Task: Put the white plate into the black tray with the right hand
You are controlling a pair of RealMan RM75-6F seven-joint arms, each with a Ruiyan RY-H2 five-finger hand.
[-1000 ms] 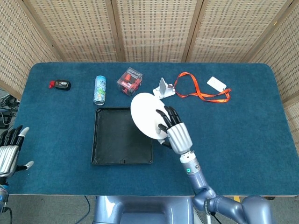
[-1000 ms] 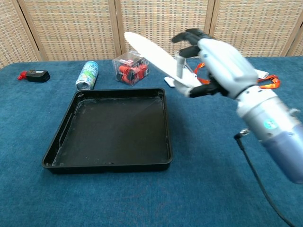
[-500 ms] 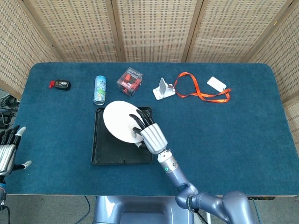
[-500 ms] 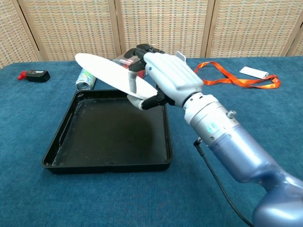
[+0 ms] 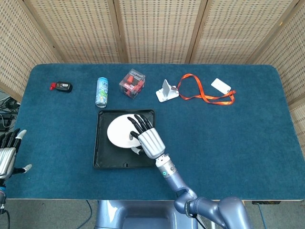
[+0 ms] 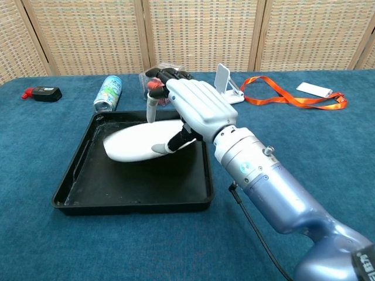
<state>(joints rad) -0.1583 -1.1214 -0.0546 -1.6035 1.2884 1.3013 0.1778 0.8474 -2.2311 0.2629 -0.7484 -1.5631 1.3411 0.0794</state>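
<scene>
The white plate (image 5: 119,132) (image 6: 132,143) lies low inside the black tray (image 5: 97,143) (image 6: 135,205). Its left end is down on the tray floor and its right edge is slightly raised at my right hand (image 5: 145,138) (image 6: 196,105). That hand holds the plate's right edge, thumb at the near rim and fingers reaching over the top. My left hand (image 5: 7,155) hangs off the table's left edge with its fingers apart and holds nothing; only the head view shows it.
Behind the tray lie a drink can (image 5: 101,91) (image 6: 109,92) and a clear box with red contents (image 5: 132,83). A white phone stand (image 5: 167,90) (image 6: 225,82), an orange lanyard (image 5: 205,93) with a white card (image 5: 220,86), and a small black-red device (image 5: 61,86) sit along the back.
My right hand carried the plate leftward from right of the tray to over it, then lowered it from a steep tilt until it lies almost flat on the tray floor. The left hand barely moved.
</scene>
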